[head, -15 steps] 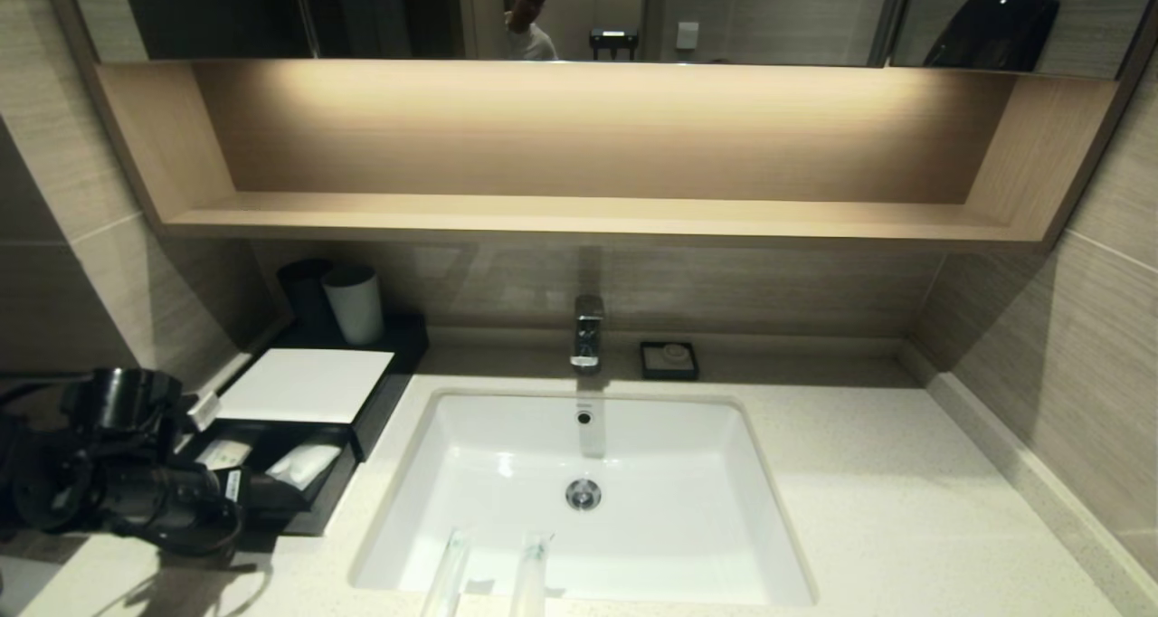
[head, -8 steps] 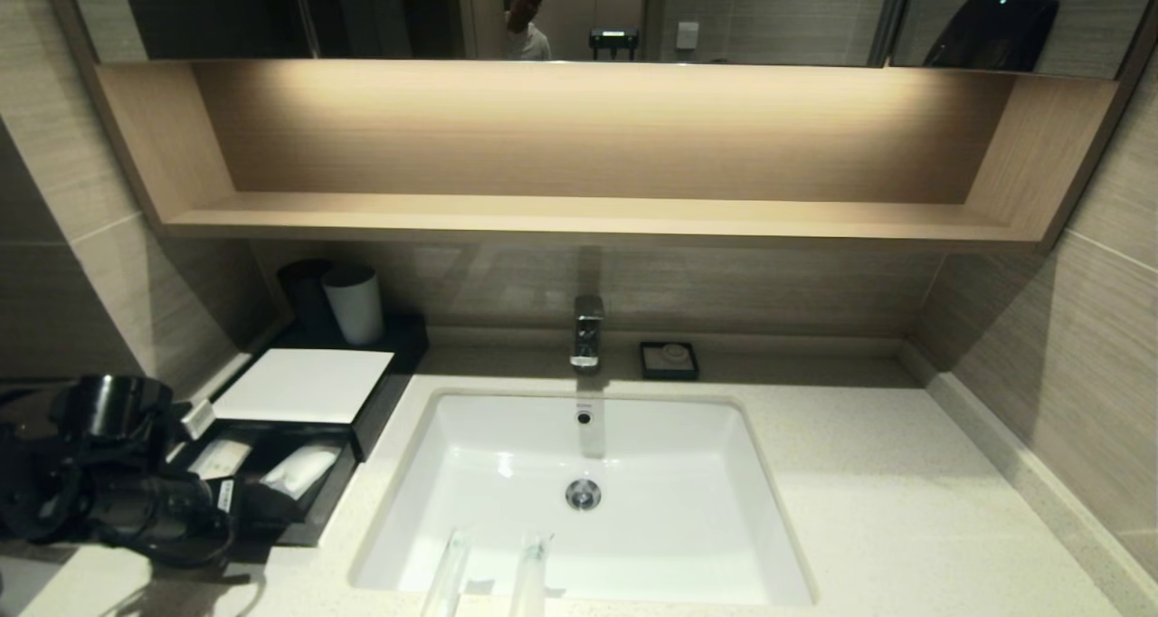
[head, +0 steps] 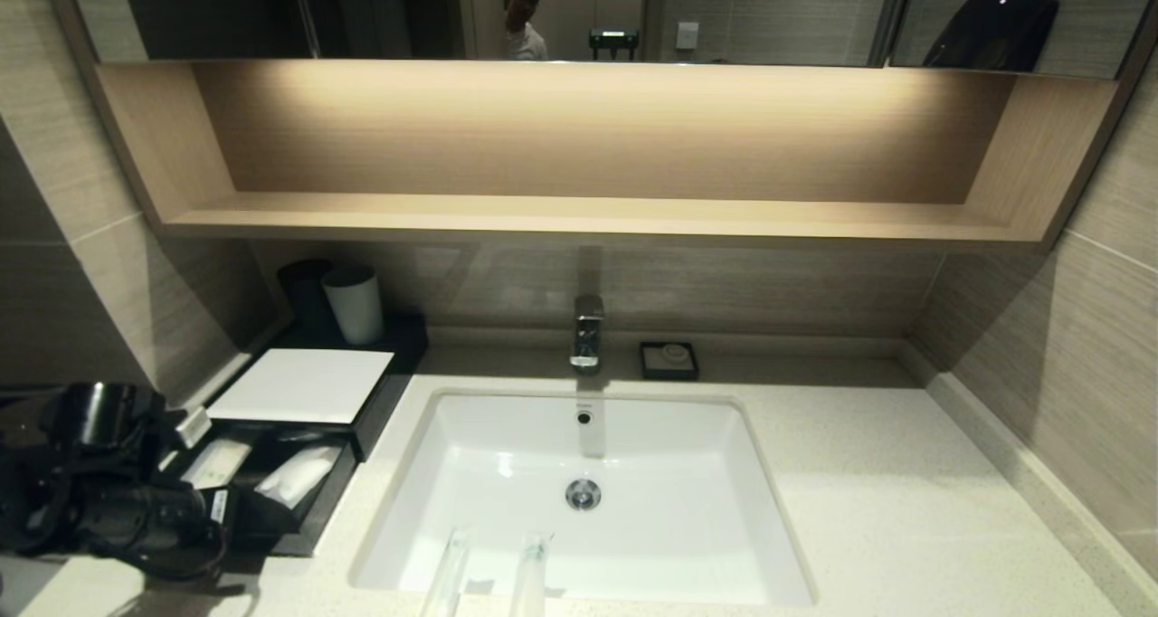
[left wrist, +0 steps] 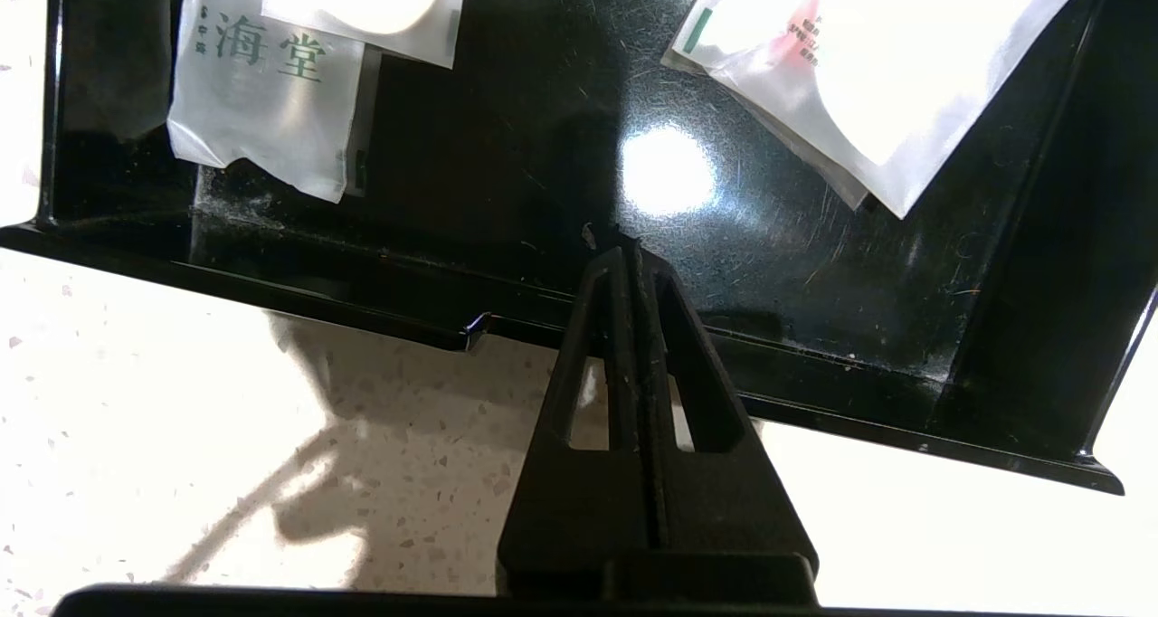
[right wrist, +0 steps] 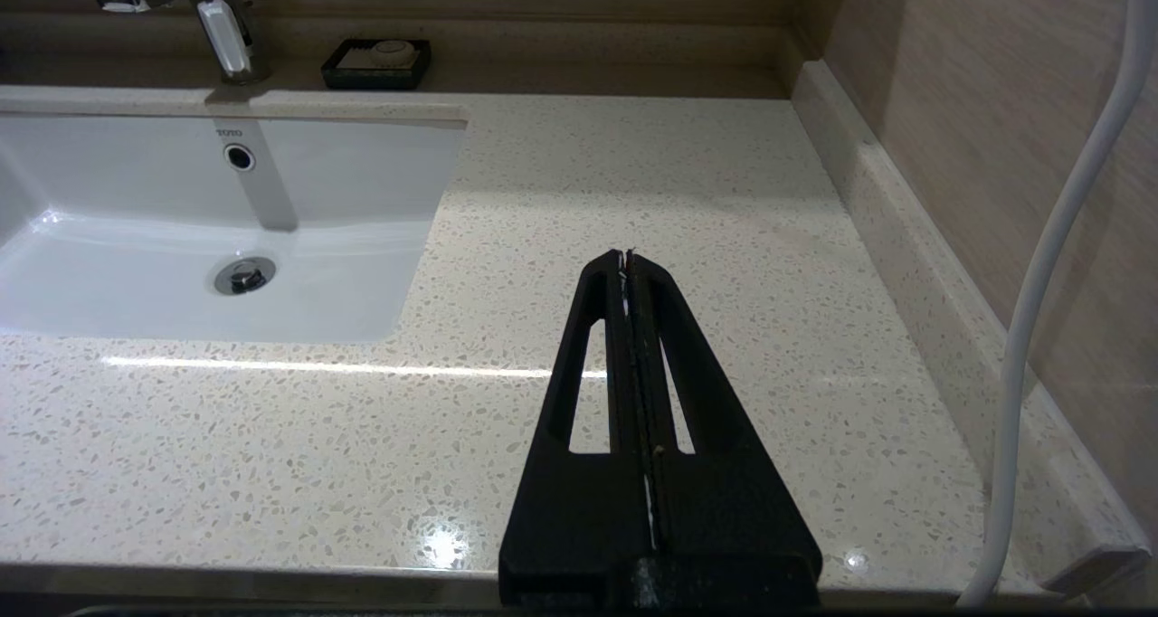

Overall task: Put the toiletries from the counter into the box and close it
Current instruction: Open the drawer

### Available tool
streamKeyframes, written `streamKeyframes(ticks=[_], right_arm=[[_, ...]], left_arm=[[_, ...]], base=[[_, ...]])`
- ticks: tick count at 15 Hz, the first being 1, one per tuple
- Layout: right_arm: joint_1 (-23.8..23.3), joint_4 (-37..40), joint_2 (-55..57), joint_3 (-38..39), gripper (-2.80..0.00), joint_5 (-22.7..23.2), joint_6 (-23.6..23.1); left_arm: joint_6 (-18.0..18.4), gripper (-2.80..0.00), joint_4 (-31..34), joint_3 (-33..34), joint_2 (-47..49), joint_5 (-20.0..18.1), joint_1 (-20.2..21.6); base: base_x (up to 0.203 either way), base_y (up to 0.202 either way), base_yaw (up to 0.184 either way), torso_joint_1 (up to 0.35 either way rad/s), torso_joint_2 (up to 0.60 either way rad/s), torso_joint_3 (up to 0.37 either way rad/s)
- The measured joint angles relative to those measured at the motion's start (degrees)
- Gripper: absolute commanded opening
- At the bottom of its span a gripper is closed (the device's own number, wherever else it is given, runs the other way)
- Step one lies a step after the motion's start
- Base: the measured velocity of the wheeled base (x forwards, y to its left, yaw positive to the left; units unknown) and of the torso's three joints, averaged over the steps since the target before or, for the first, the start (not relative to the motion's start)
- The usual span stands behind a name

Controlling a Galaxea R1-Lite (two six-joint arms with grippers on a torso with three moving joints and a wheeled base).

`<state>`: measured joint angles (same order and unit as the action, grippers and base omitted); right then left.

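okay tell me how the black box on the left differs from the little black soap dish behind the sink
The box is a long, low rectangle; the soap dish is a small square. The box carries a flat white panel on top, while the soap dish lies open with a pale round soap in it. The box has a front drawer pulled out, holding white sachets; the soap dish has no drawer. Both are black and sit on the counter.

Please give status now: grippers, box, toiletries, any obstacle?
Left gripper shut, at drawer front edge. Right gripper shut, idle over counter. Box open; toiletries in it. No obstacle seen.
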<state>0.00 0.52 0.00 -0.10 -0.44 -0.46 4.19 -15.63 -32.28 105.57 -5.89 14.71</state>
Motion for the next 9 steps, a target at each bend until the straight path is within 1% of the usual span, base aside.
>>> streamKeyframes(ticks=[9], right_arm=[[0.0, 0.0, 0.0, 0.0, -2.80, 0.0, 0.0]], left_arm=[[1.2, -2.80, 0.0, 1.3, -0.9, 0.0, 1.1]], base=[[0.000, 0.000, 0.000, 0.000, 0.00, 0.000]])
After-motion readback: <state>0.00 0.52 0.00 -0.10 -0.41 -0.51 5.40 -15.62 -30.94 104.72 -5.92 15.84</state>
